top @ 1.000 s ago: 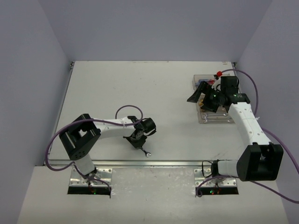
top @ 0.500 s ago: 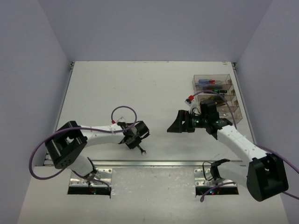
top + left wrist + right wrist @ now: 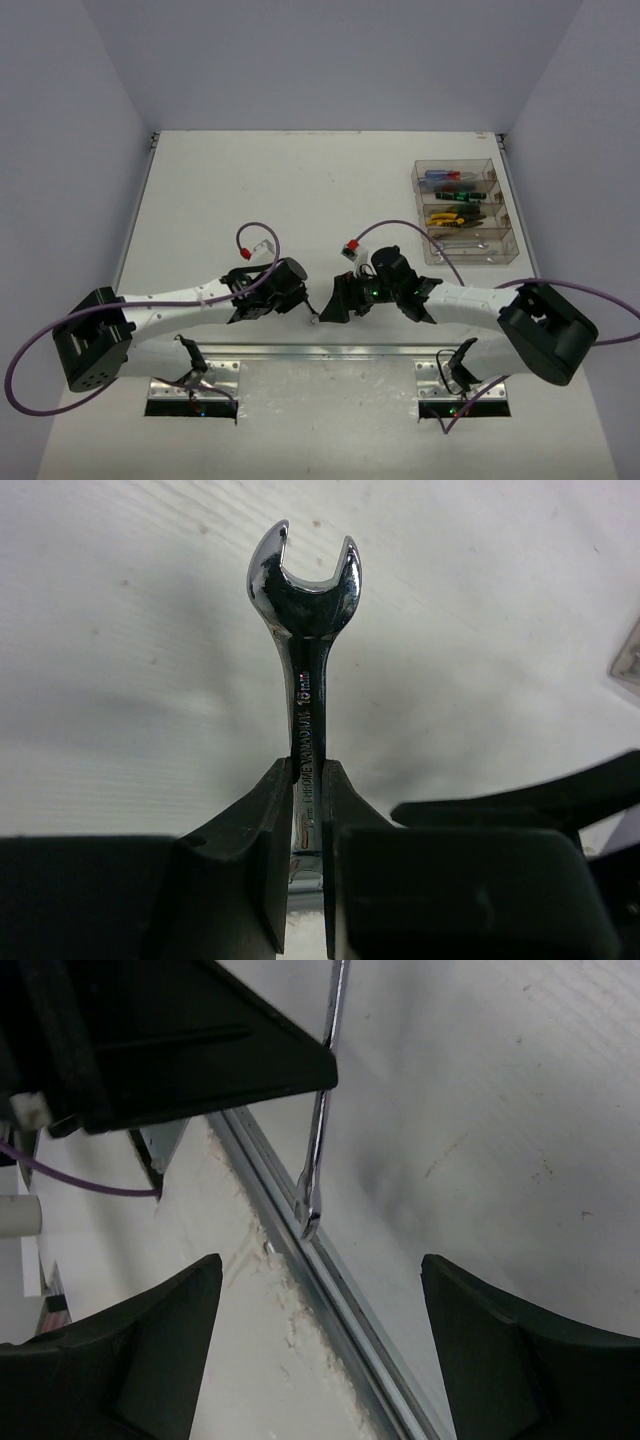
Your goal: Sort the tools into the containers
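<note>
Looking down from above, the row of four joined clear bins [image 3: 455, 163] sits at the far right of the table [image 3: 300, 190], just beyond the right arm's forearm. The farthest bin holds the blue- and red-handled screwdrivers [image 3: 444, 177], the next a green-and-black screwdriver [image 3: 462, 195], the third the yellow and orange pliers [image 3: 455, 214], and the nearest the silver wrenches [image 3: 466, 242]. Down by the near edge the two arms meet nose to nose: the left pincer [image 3: 300, 305] carries a small wrench [image 3: 312, 318], with the right pincer [image 3: 335, 298] just beside it. From the left wrist, the left pincer [image 3: 308, 780] is clenched on the shank of the wrench [image 3: 305, 660], whose open head points away over the bare table; a dark finger of the other arm pokes in at the right. From the right wrist, the right pincer [image 3: 320, 1290] is spread wide and grips nothing, its fingers [image 3: 130, 1360] standing well apart. The wrench [image 3: 320, 1130] hangs edge-on between them, its lower tip close above the metal rail [image 3: 340, 1300] along the table's edge.
</note>
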